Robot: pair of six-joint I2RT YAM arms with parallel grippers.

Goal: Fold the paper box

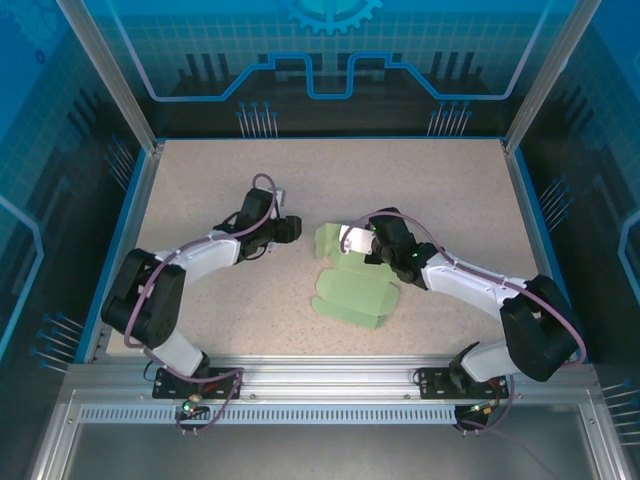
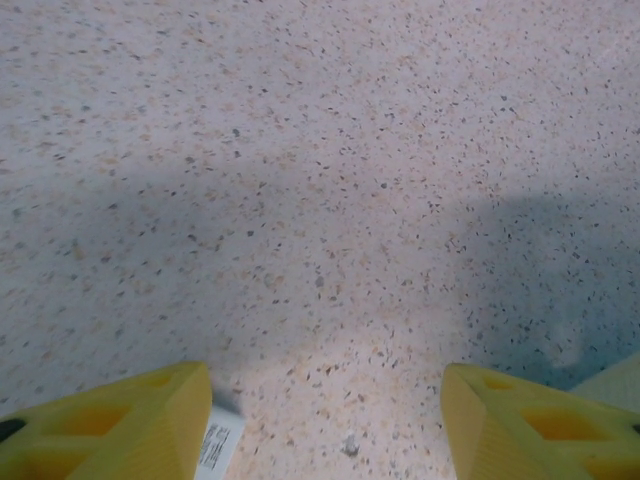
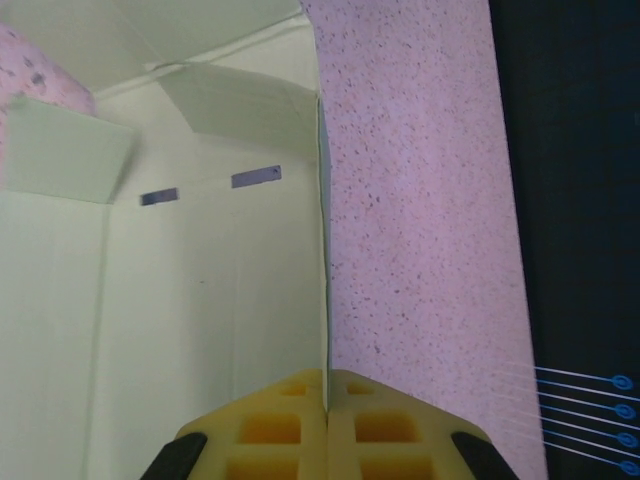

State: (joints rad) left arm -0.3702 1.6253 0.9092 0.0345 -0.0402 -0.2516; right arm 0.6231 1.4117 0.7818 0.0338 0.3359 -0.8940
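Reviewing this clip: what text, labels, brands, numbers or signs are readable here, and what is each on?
White scrap beside the left end effector: tiny black print, too small and blurred to read.
Paper box: no print, just two small dark slots.
Gear graphic at the rear: a symbol, no words.
Nothing else legible.
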